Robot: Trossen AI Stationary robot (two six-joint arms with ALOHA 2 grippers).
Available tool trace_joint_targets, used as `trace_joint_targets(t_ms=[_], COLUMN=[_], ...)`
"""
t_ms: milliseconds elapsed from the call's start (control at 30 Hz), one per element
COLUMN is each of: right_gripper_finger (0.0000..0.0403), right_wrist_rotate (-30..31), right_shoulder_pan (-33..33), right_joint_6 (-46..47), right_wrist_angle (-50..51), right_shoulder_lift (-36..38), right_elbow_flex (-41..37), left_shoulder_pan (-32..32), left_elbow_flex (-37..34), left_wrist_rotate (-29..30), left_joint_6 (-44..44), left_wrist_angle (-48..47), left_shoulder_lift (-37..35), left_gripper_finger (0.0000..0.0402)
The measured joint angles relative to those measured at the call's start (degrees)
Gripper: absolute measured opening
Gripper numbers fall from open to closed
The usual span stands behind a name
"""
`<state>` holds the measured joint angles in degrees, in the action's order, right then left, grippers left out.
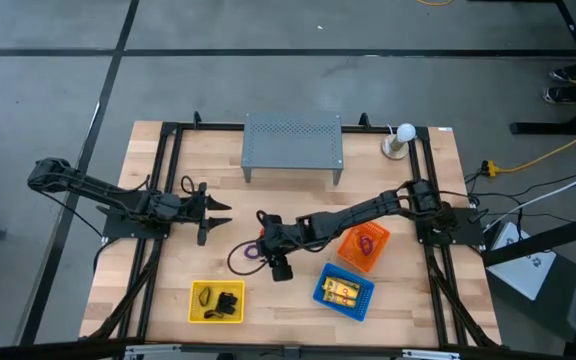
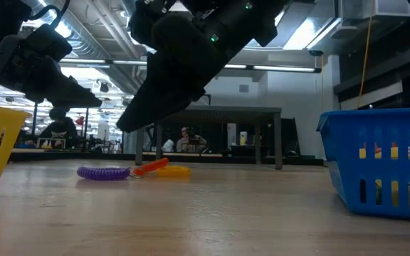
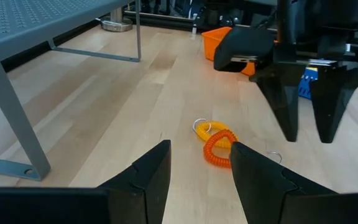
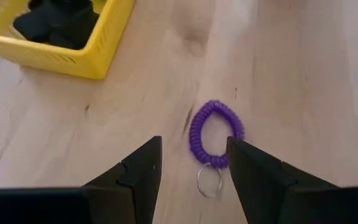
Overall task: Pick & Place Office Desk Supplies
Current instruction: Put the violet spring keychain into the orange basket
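Right hand (image 4: 191, 171) is hanging just above the bench (image 4: 291, 74) mid-table, fingers spread, gripping nothing. Purple coil loop (image 4: 215, 134) is lying flat on the bench right ahead of the fingertips, in line with the gap between them. Its metal key ring (image 4: 209, 179) is pointing back toward the hand, so the long axis is running along the hand's reach. Nothing is sitting between fingers and loop.

Left hand (image 3: 199, 165) is waiting over the left half of the bench, fingers also spread and empty, facing the right hand. Orange coil loop (image 3: 219, 148) and a yellow loop (image 3: 205, 129) are lying together on the bench between the two hands, touching each other, each with a small ring.

Yellow basket (image 1: 216, 302) with black clips (image 1: 228, 302) is sitting near the front edge, just beyond the purple loop. Blue basket (image 1: 344, 291) with yellow packets (image 1: 343, 290) and orange basket (image 1: 363, 246) are sitting under the right arm. Grey perforated shelf (image 1: 292, 142) is standing at the back, well apart.
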<state>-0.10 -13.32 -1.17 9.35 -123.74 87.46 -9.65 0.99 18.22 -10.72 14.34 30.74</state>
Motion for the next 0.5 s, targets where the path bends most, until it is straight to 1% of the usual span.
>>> trace_joint_targets(t_ms=[133, 400, 500], right_gripper_finger=[0.0181, 0.0181, 0.0181], right_wrist_rotate=[-2.2, -2.5, -3.4], right_shoulder_pan=[0.6, 1.8, 2.1], right_joint_6=[-0.6, -1.0, -0.9], right_wrist_angle=[-1.3, -1.2, -1.7], right_shoulder_lift=[0.0, 0.0, -1.5], right_elbow_flex=[0.0, 0.0, -0.1], left_shoulder_pan=[0.0, 0.0, 0.0], left_elbow_flex=[0.0, 0.0, 0.0], left_wrist_rotate=[0.1, 0.1, 0.1], left_joint_6=[0.0, 0.0, -0.1], left_wrist_angle=[0.0, 0.0, 0.0], left_shoulder_lift=[0.0, 0.0, 0.0], left_gripper_finger=[0.0161, 0.0161, 0.0161])
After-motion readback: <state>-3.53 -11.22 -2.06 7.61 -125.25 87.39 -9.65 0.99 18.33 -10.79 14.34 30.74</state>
